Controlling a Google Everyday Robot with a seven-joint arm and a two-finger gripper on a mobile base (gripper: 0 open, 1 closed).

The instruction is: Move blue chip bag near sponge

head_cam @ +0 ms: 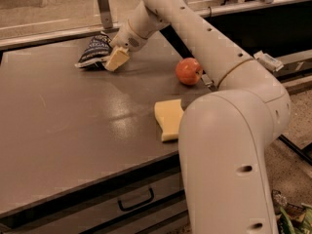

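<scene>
The blue chip bag (pixel 95 50) is a crumpled dark navy foil bag with white lettering, lying at the far left of the grey table top (pixel 73 121). My gripper (pixel 116 60), with cream-yellow fingers, is low over the table and touches the bag's right edge. The pale yellow sponge (pixel 168 119) lies near the table's front right edge, partly hidden by my arm, well apart from the bag.
A red-orange apple (pixel 189 71) stands on the table to the right, behind the sponge. A metal rail and upright post (pixel 102 6) run along the far edge. A drawer with a handle (pixel 135 200) sits under the table front. My large white arm fills the right foreground.
</scene>
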